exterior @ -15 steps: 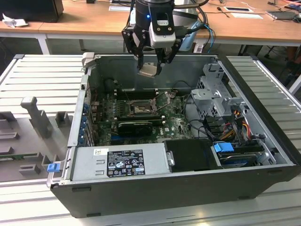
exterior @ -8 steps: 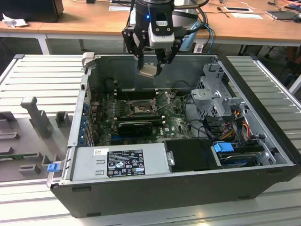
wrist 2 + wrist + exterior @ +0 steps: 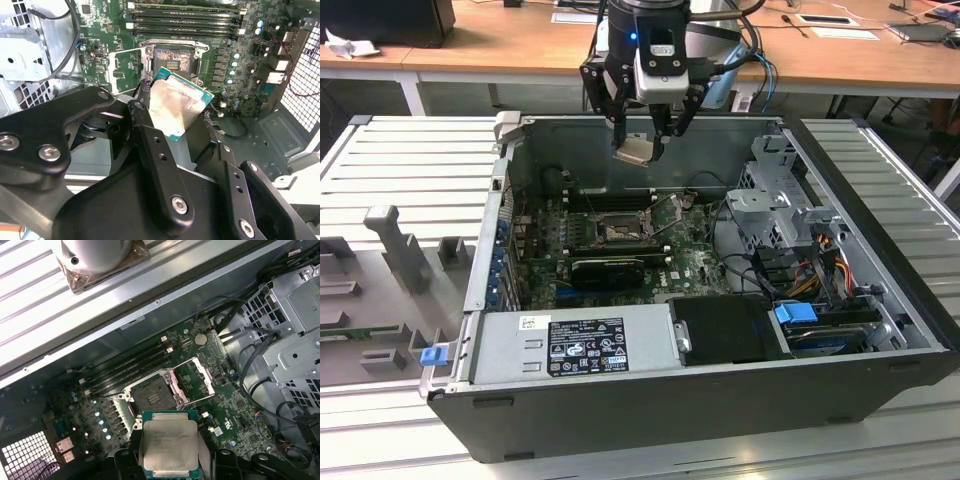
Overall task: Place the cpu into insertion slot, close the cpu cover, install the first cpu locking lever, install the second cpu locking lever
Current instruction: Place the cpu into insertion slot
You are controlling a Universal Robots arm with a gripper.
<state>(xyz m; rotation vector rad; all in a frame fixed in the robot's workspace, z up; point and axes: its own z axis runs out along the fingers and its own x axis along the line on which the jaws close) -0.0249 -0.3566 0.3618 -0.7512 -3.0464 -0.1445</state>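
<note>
The end effector (image 3: 642, 140) points straight down, raised, its jaws clamped on the cpu (image 3: 634, 152).

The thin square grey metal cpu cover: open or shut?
Open: the cpu cover stands swung aside, leaving the square black-framed insertion slot bare.

I had clear room above the insertion slot (image 3: 152, 397); the raised cpu cover (image 3: 207, 377) stood just beside it.
</note>
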